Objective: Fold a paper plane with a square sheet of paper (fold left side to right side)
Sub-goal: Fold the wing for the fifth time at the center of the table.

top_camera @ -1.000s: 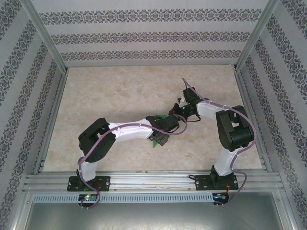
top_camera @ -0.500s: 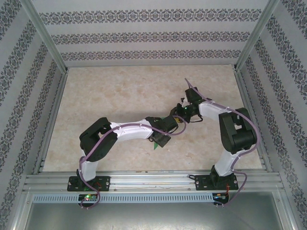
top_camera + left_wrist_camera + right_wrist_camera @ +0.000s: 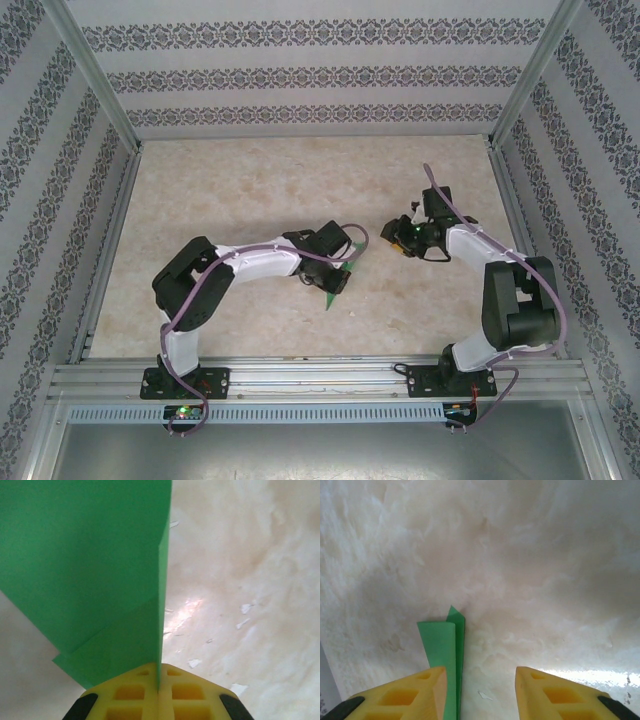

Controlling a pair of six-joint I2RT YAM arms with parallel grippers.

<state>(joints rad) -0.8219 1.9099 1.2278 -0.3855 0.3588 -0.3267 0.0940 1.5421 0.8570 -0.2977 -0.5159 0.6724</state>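
Note:
The paper plane (image 3: pixel 100 570) is bright green paper folded into a narrow layered wedge. In the left wrist view it stands on edge, and my left gripper (image 3: pixel 160 680) is shut on its lower fold. From above, the left gripper (image 3: pixel 340 276) holds the plane (image 3: pixel 333 296) near the table's middle, with the green tip pointing toward the near edge. My right gripper (image 3: pixel 398 240) stands off to the right of it, open. In the right wrist view a pointed green strip of the plane (image 3: pixel 445 645) runs along the inner side of the left finger (image 3: pixel 427 685), and the right gripper (image 3: pixel 480 672) has nothing between its fingers.
The beige marbled tabletop (image 3: pixel 250 190) has small white flecks (image 3: pixel 245 609) on it. Patterned walls and aluminium posts (image 3: pixel 95 90) close in three sides. A metal rail (image 3: pixel 320 375) runs along the near edge by the arm bases.
My right gripper has opened, let go of the paper and drawn back to the right. My left gripper has shut on the paper.

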